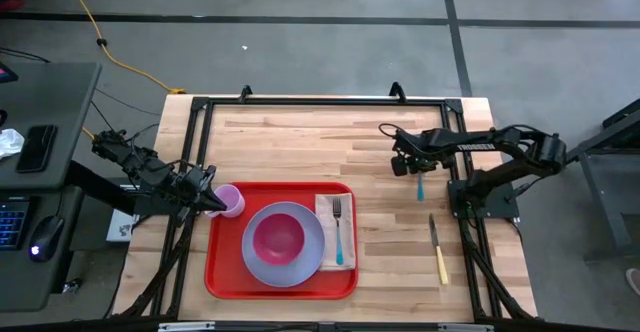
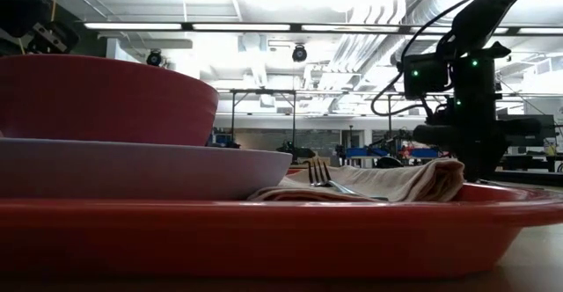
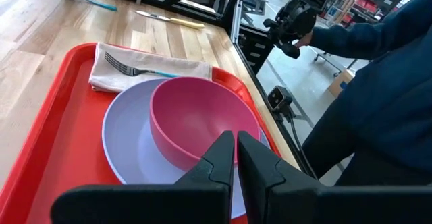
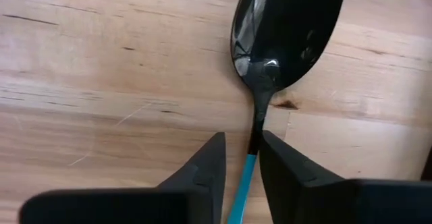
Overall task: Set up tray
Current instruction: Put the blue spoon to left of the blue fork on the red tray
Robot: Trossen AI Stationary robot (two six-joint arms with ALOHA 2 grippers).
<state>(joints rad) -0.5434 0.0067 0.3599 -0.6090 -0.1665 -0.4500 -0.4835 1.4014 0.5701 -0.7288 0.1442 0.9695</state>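
The red tray (image 1: 225, 277) lies at the table's near middle. It carries a lavender plate (image 1: 262, 264) with a pink bowl (image 1: 278, 237) on it, a tan napkin (image 1: 326, 210) with a fork (image 1: 339, 227) on top, and a lavender cup (image 1: 232, 201) in its far left corner. A spoon (image 1: 420, 184) with a dark bowl and a teal handle lies flat on the wood to the tray's right. My right gripper (image 1: 408, 164) stands over it, closing on its handle. My left gripper (image 1: 212, 204) hovers shut beside the cup, holding nothing. My right gripper has the spoon's thin handle between its two fingers, right behind the bowl, where dark metal meets teal (image 4: 254, 137). The fingers point down from above and lie across the handle. The spoon (image 4: 287, 28) lies flat on the table.
A knife (image 1: 438, 250) with a yellow handle lies on the wood near the table's right edge, nearer than the spoon. A black frame runs around the table. A person in a dark blue sleeve (image 3: 385, 82) shows off the table's near side. Bare wood lies beyond the tray.
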